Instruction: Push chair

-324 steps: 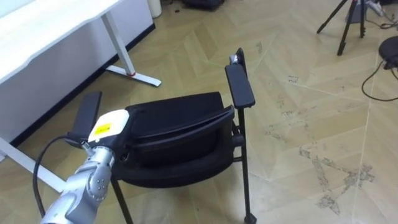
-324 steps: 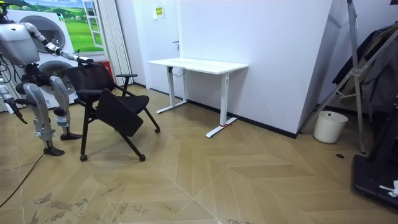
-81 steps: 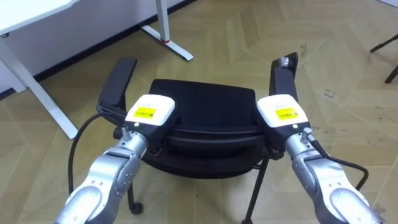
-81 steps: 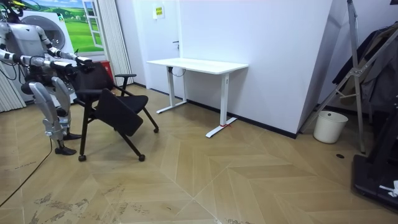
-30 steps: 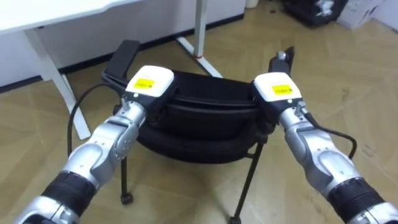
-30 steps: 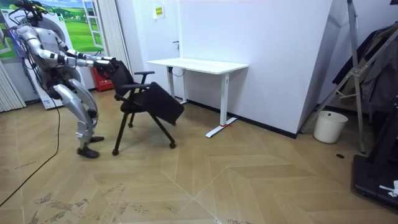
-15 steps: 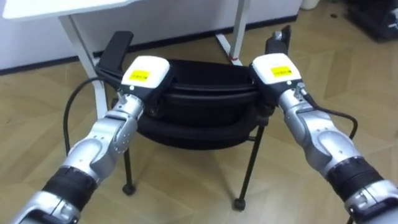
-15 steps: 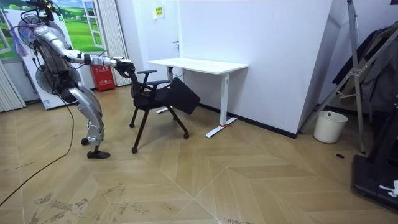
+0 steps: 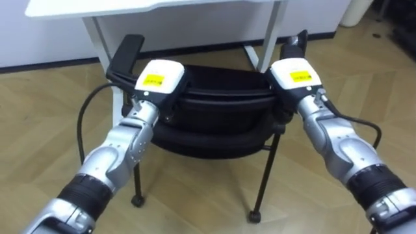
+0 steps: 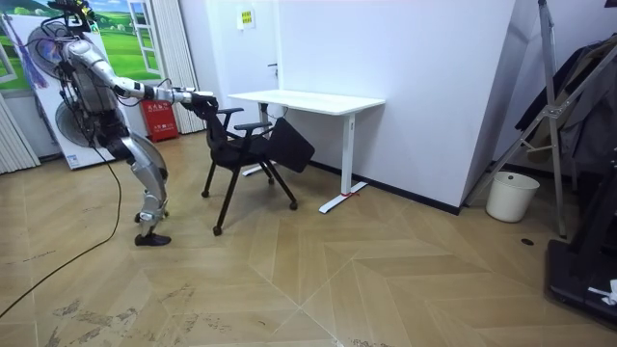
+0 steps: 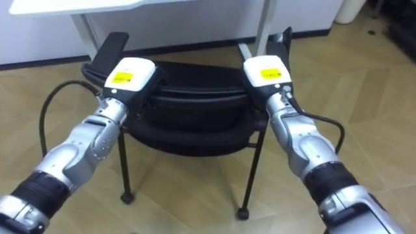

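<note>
A black chair [image 9: 214,114] with two armrests stands in front of me, its backrest nearest to me. My left hand [image 9: 155,88] is curled over the backrest's top edge on the left, and my right hand [image 9: 294,81] over it on the right. In the room view I stand on the left, leaning forward with both arms stretched out to the chair [image 10: 246,145]. The chair's front reaches under the edge of a white desk [image 10: 308,99].
The white desk [image 9: 162,6] is straight ahead, with one leg [image 9: 103,45] left of the chair and another [image 9: 272,32] to its right. A white bin [image 10: 511,196] and a dark rack [image 10: 569,125] stand far to the room view's right. Wooden floor lies around.
I have walked forward with the chair, which rolled towards the room view's right up to the desk. In the eye view the desk has come nearer. Both hands stay on the backrest.
</note>
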